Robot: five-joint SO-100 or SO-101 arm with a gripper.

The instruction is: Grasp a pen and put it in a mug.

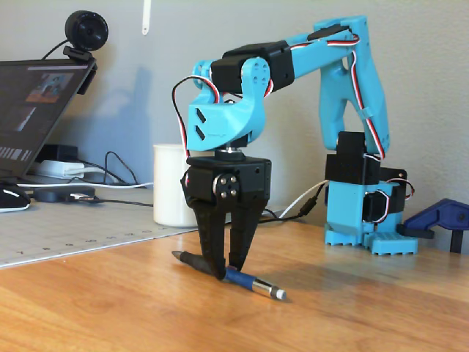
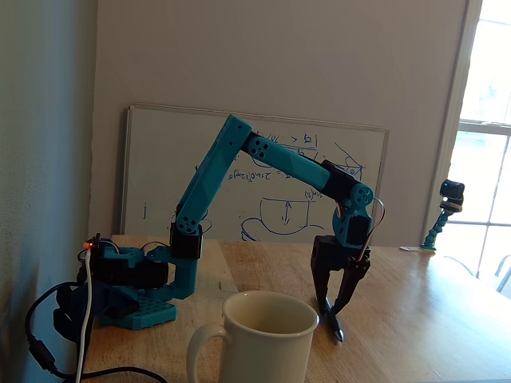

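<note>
A dark pen with a blue barrel and silver tip (image 1: 253,282) lies flat on the wooden table. In a fixed view only its tip end (image 2: 338,330) shows, below the fingers. My black gripper (image 1: 227,270) points straight down with its fingertips at table level. The jaws are drawn together in a narrow V, pinching the pen's middle. The gripper also shows in the other fixed view (image 2: 334,313). A white mug (image 1: 172,187) stands upright behind the gripper; it is close to the camera and empty in the other fixed view (image 2: 259,335).
A laptop (image 1: 29,110) with a webcam (image 1: 86,33), a mouse (image 1: 11,196), cables and a grey cutting mat (image 1: 73,227) are on the left. The arm's teal base (image 1: 366,213) and a blue clamp (image 1: 440,220) are on the right. A whiteboard (image 2: 160,167) leans on the wall.
</note>
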